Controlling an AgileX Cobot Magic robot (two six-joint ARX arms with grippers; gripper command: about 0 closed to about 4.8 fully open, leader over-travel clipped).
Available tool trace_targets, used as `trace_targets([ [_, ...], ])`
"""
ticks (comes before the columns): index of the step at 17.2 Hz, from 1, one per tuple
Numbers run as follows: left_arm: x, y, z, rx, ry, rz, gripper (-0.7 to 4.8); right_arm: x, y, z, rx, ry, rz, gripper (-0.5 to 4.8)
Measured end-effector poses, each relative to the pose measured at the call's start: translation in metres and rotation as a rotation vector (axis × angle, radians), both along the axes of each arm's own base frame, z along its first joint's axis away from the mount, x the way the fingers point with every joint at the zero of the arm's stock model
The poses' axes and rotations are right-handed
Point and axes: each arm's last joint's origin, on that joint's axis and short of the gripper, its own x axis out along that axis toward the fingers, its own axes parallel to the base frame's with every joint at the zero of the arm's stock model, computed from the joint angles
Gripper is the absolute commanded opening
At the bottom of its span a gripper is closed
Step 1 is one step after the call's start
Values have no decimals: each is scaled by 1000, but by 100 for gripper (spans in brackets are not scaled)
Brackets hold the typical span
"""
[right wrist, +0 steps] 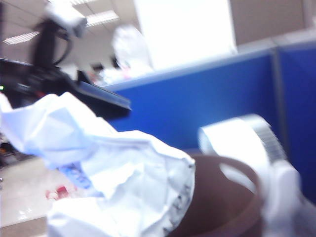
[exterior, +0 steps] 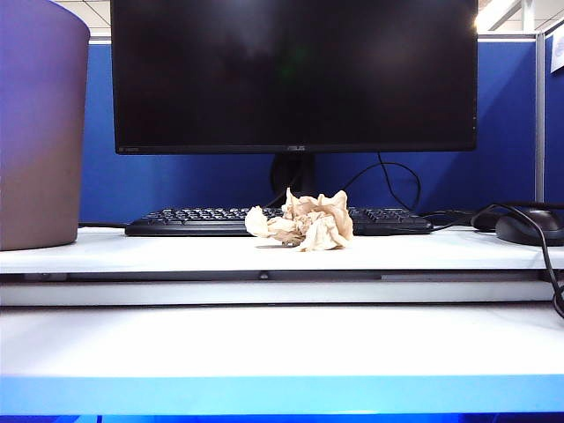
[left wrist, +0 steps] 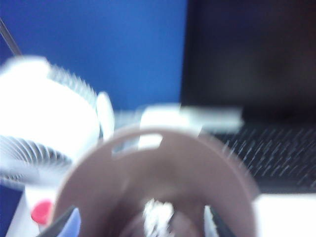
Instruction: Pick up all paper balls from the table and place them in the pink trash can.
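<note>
A larger tan paper ball [exterior: 304, 220] lies on the table [exterior: 282, 339] in front of the keyboard. The pink trash can [exterior: 40, 132] stands at the far left. Neither gripper shows in the exterior view. My left gripper [left wrist: 143, 228] hangs open over the pink trash can's mouth [left wrist: 163, 163]. Its fingertips [left wrist: 69, 223] stand wide apart, and a white paper ball [left wrist: 158, 217] lies loose inside the can below them. In the right wrist view a white crumpled paper ball [right wrist: 113, 173] fills the foreground beside the can's rim [right wrist: 232, 197]. My right gripper is shut on this paper ball, which hides its fingers.
A black monitor [exterior: 295, 75] and keyboard [exterior: 203, 220] stand behind the tan ball. A dark mouse [exterior: 529, 227] with its cable lies at the right. A white fan [left wrist: 44, 113] stands close beside the can. Blue partition walls close off the back.
</note>
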Motion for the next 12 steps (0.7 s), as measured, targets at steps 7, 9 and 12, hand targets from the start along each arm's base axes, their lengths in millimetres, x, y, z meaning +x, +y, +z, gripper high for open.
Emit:
trace_targets([
  [7, -121, -17, 35, -112, -268, -222, 332, -13, 85, -23, 63, -49, 145, -6],
  [9, -144, -19, 38, -133, -314, -239, 332, -13, 102, -35, 66, -46, 115, -5],
  [12, -180, -24, 39, -177, -374, -285, 332, -12, 120, -51, 81, -132, -67, -5],
])
